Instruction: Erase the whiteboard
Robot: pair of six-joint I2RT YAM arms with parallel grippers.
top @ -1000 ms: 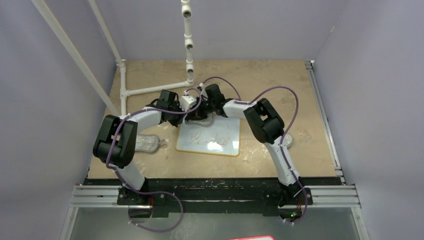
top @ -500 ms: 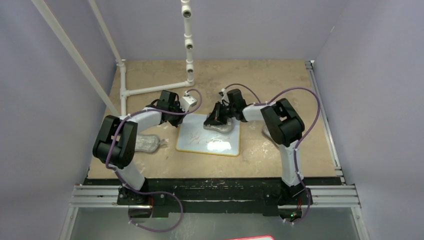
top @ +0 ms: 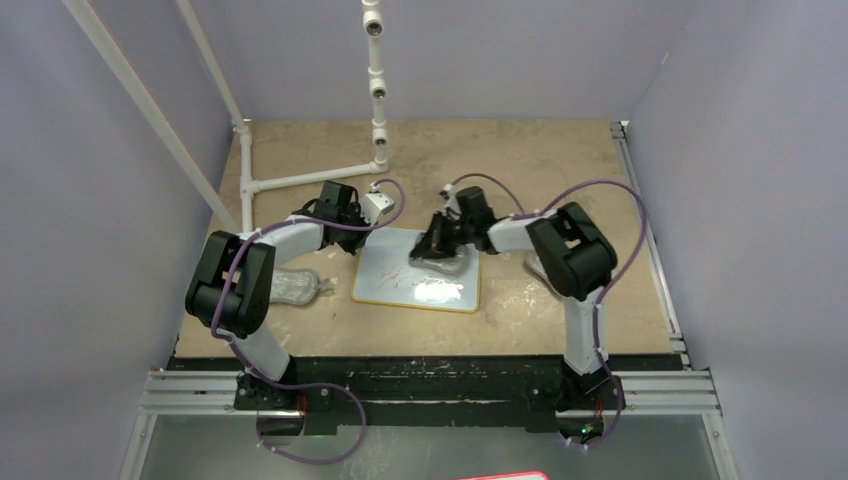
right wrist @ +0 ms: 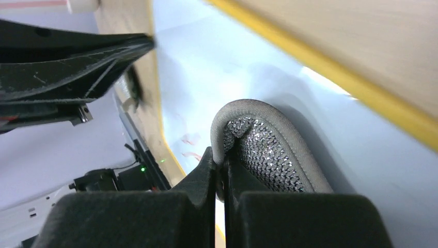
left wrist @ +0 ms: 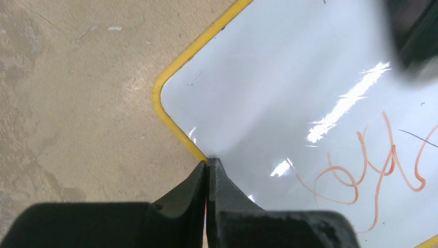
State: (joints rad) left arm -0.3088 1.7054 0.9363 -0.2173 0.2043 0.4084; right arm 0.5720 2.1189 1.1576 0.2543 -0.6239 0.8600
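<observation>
Over on the left a spare grey pad (top: 290, 287) is lying on the table (top: 560, 160), just beside the left arm's elbow. The left gripper (left wrist: 208, 164) is sitting with its jaws pinched fully together, tips resting right at the yellow rim by the far left corner of the whiteboard (top: 455, 295), and I can't make out anything between them. The whiteboard is lying flat mid-table between both arms, with red scribbles (left wrist: 361, 165) showing on it. The right gripper (right wrist: 221, 157) is clamping down on a grey mesh cloth pad (right wrist: 268, 144), and it's pressing that against the board's far right part.
</observation>
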